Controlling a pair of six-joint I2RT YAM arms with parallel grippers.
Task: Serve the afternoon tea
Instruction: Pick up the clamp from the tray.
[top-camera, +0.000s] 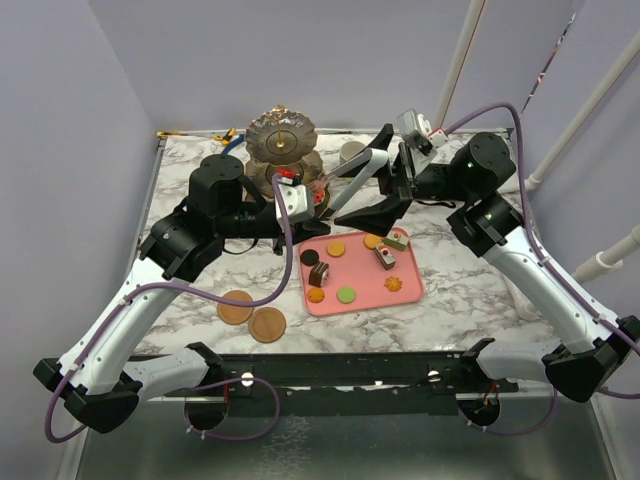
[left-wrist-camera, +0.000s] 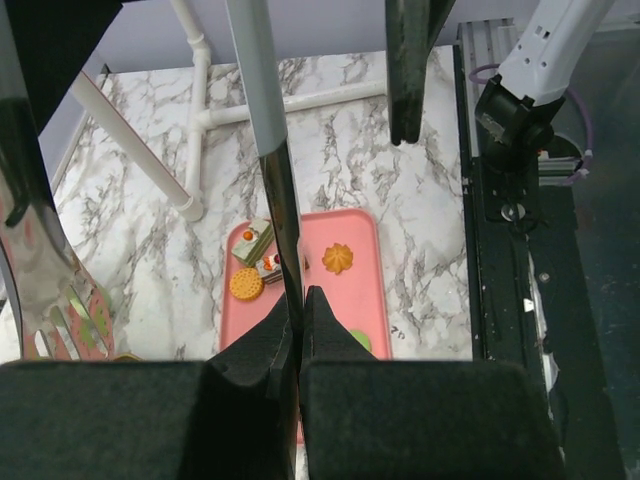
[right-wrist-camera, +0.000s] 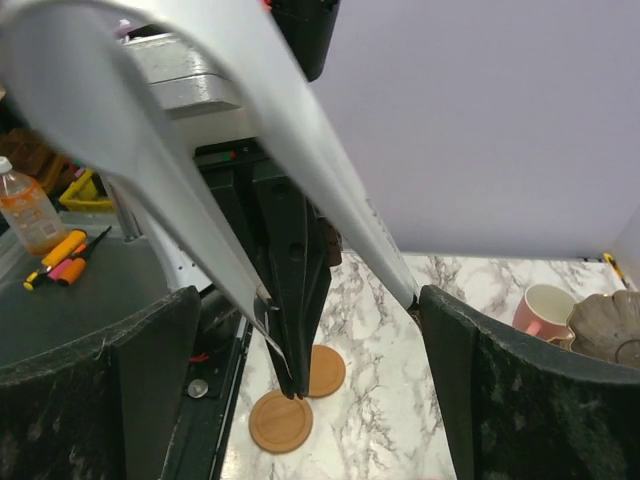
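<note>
Right tool hangs wide open and empty, toy pastries on the pink tray just below it, likely for picking. Left tool, pinched closed on nothing visible, waits beside the tiered stand.

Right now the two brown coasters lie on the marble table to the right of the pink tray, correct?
No. The two brown coasters lie on the marble table to the left of the pink tray, not the right. The top external view shows this.
</note>
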